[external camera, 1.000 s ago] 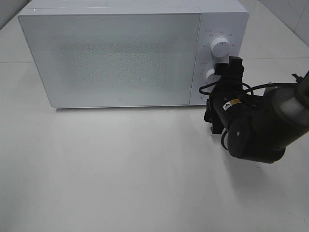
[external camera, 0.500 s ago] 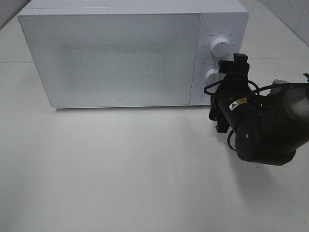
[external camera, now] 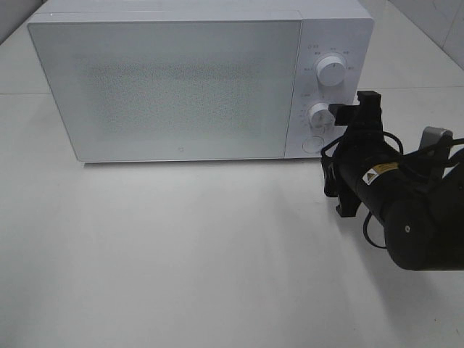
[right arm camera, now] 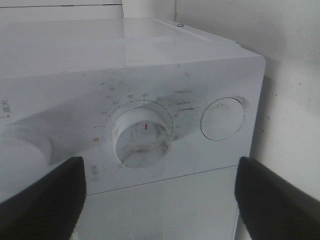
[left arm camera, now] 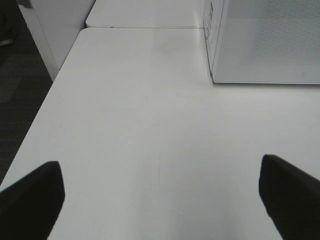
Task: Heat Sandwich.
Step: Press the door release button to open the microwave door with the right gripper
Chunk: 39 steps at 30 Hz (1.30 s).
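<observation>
The sandwich is out of view. The white microwave stands at the back of the table with its door shut. My right gripper hangs just in front of the control panel, turned on its side, jaws open and holding nothing. The right wrist view looks between the fingers at the lower knob, a short gap away, with the round button beside it. My left gripper is open over bare table, and a corner of the microwave lies ahead of it.
The upper knob sits above the lower knob and the button. The white table spreads in front of the microwave. The left wrist view shows the table's edge dropping to dark floor.
My right gripper has drawn back from the control panel, to the right and toward the front. The lower knob, partly covered before, now shows.
</observation>
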Motion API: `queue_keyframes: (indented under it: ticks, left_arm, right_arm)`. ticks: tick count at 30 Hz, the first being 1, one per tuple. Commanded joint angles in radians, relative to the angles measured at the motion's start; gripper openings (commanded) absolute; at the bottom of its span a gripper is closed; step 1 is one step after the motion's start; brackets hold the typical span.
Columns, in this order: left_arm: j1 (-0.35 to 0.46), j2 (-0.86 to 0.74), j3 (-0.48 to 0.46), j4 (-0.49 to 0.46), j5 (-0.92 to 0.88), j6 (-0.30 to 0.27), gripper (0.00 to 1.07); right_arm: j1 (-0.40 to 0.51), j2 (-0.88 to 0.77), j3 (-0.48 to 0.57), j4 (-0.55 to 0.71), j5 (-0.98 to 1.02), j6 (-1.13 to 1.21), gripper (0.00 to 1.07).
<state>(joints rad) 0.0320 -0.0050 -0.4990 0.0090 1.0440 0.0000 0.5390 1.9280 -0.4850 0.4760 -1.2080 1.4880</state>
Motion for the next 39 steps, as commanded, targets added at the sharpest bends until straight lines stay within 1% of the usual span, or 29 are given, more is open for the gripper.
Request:
queue_keyframes:
  ticks: [1, 7, 11, 12, 13, 15, 16, 18, 20, 23, 24, 25, 28, 29, 30, 32, 33, 34, 37, 38, 39]
  left_arm:
    - [0.002, -0.026, 0.003, 0.002, -0.009, 0.0, 1.0]
    - [0.002, -0.026, 0.003, 0.002, -0.009, 0.0, 1.0]
    - [0.002, -0.026, 0.003, 0.002, -0.009, 0.0, 1.0]
    - [0.002, -0.026, 0.003, 0.002, -0.009, 0.0, 1.0]
    - [0.002, -0.026, 0.003, 0.002, -0.009, 0.0, 1.0]
    - [0.002, -0.026, 0.003, 0.002, -0.009, 0.0, 1.0]
    - [0.002, -0.026, 0.003, 0.002, -0.009, 0.0, 1.0]
    - [0.002, -0.026, 0.003, 0.002, -0.009, 0.0, 1.0]
    - [0.002, -0.026, 0.003, 0.002, -0.009, 0.0, 1.0]
    - [0.002, -0.026, 0.003, 0.002, -0.009, 0.0, 1.0]
    - [0.002, -0.026, 0.003, 0.002, -0.009, 0.0, 1.0]
    - [0.002, -0.026, 0.003, 0.002, -0.009, 0.0, 1.0]
    - [0.002, -0.026, 0.003, 0.002, -0.009, 0.0, 1.0]
    - [0.002, -0.026, 0.003, 0.002, -0.009, 0.0, 1.0]
    - [0.002, -0.026, 0.003, 0.002, -0.009, 0.0, 1.0]
    - [0.002, -0.026, 0.003, 0.002, -0.009, 0.0, 1.0]
    - [0.002, -0.026, 0.003, 0.002, -0.009, 0.0, 1.0]
    - [0.002, -0.026, 0.003, 0.002, -0.009, 0.0, 1.0]
    - [0.002, -0.026, 0.003, 0.002, -0.009, 0.0, 1.0]
    - [0.002, -0.026, 0.003, 0.002, -0.009, 0.0, 1.0]
    - [0.002, -0.026, 0.003, 0.002, -0.009, 0.0, 1.0]
  right_arm:
    - [-0.002, -0.033, 0.029, -0.04, -0.127, -0.001, 0.78]
    - [-0.002, -0.08, 0.063, -0.079, -0.074, -0.025, 0.77]
    - [-0.002, -0.122, 0.081, -0.104, -0.004, -0.069, 0.76]
    - [-0.002, -0.136, 0.085, -0.107, 0.019, -0.083, 0.76]
    - [-0.002, -0.16, 0.085, -0.108, 0.093, -0.124, 0.76]
    - [-0.002, -0.185, 0.085, -0.108, 0.168, -0.176, 0.76]
    - [-0.002, -0.185, 0.085, -0.108, 0.168, -0.176, 0.76]
    - [-0.002, -0.231, 0.085, -0.105, 0.262, -0.276, 0.76]
    - [-0.002, -0.242, 0.085, -0.104, 0.285, -0.315, 0.76]
    - [-0.002, -0.291, 0.085, -0.099, 0.382, -0.476, 0.76]
    - [-0.002, -0.291, 0.085, -0.099, 0.382, -0.476, 0.76]
    - [-0.004, -0.312, 0.085, -0.096, 0.436, -0.562, 0.76]
    - [-0.005, -0.343, 0.085, -0.096, 0.501, -0.706, 0.76]
    - [-0.005, -0.343, 0.085, -0.096, 0.501, -0.706, 0.76]
    - [-0.005, -0.357, 0.085, -0.096, 0.537, -0.8, 0.76]
    - [-0.005, -0.371, 0.085, -0.096, 0.581, -0.895, 0.76]
    - [-0.005, -0.371, 0.085, -0.096, 0.581, -0.895, 0.76]
    - [-0.005, -0.389, 0.085, -0.094, 0.626, -0.985, 0.76]
    - [-0.005, -0.418, 0.084, -0.064, 0.699, -1.14, 0.76]
    - [-0.005, -0.418, 0.084, -0.064, 0.699, -1.14, 0.76]
    - [-0.005, -0.436, 0.084, -0.042, 0.742, -1.237, 0.76]
